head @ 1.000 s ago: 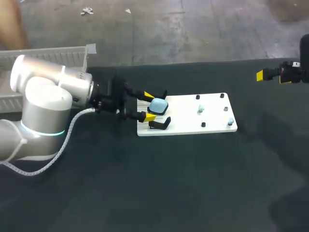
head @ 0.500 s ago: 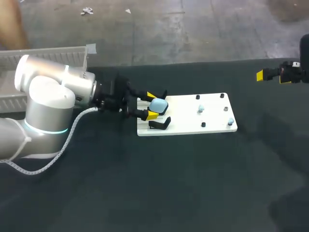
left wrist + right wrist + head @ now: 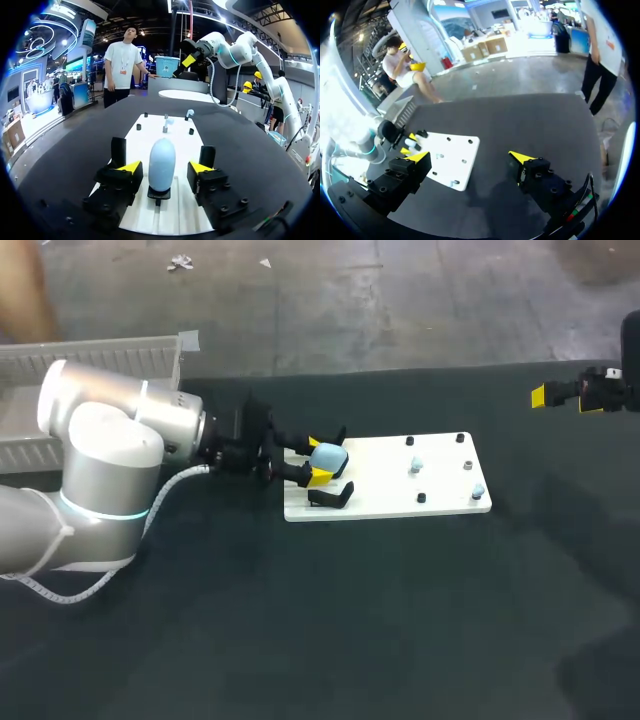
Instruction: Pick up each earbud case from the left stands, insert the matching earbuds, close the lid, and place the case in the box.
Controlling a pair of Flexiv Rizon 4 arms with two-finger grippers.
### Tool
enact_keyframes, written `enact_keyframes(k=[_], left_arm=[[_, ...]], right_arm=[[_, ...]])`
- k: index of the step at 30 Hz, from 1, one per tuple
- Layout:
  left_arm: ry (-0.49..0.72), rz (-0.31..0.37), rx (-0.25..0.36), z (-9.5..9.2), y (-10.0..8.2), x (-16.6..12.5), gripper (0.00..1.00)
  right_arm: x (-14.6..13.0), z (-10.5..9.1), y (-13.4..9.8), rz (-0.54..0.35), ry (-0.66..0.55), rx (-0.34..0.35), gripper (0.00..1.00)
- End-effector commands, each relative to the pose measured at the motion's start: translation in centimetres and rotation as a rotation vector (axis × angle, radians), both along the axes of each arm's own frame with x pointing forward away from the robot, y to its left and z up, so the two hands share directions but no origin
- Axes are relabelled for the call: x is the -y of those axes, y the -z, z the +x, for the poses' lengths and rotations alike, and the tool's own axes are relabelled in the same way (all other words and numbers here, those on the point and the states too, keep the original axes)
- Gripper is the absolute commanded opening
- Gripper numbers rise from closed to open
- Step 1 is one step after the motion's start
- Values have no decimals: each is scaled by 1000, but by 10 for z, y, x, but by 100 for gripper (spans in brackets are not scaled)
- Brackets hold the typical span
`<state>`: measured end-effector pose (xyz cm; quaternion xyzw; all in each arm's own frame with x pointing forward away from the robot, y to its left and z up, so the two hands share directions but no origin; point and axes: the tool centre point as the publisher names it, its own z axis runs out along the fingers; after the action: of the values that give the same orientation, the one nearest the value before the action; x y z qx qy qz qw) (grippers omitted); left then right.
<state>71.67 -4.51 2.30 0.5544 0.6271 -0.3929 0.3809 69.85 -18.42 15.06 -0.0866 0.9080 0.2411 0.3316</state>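
Observation:
A light blue earbud case (image 3: 328,458) (image 3: 162,164) stands upright on a black stand at the left end of the white board (image 3: 400,502). My left gripper (image 3: 317,460) (image 3: 165,167) straddles the case, one yellow-tipped finger on each side. A narrow gap shows on both sides, so it is open. Two pale blue earbuds (image 3: 417,465) (image 3: 478,490) sit on pegs at the board's right part. A second black stand (image 3: 332,496), just in front of the case, holds nothing. My right gripper (image 3: 565,395) (image 3: 469,157) hovers open and wide at the far right, high above the table.
A white slatted box (image 3: 100,350) lies at the back left, behind my left arm. Small black pegs (image 3: 421,498) dot the board. Dark cloth (image 3: 350,620) covers the table in front of the board.
My left gripper has slid a little further along the case, and its fingers have drawn closer to it. The right arm has stayed in place.

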Motion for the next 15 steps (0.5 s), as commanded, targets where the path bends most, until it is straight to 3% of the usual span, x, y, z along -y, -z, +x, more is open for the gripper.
enact_keyframes(k=[1, 15], left_arm=[[-1, -2, -1, 1, 2, 1, 61], [4, -7, -12, 4, 4, 5, 45]], right_arm=[[1, 1, 1, 2, -3, 0, 100], [1, 1, 1, 2, -3, 0, 100]])
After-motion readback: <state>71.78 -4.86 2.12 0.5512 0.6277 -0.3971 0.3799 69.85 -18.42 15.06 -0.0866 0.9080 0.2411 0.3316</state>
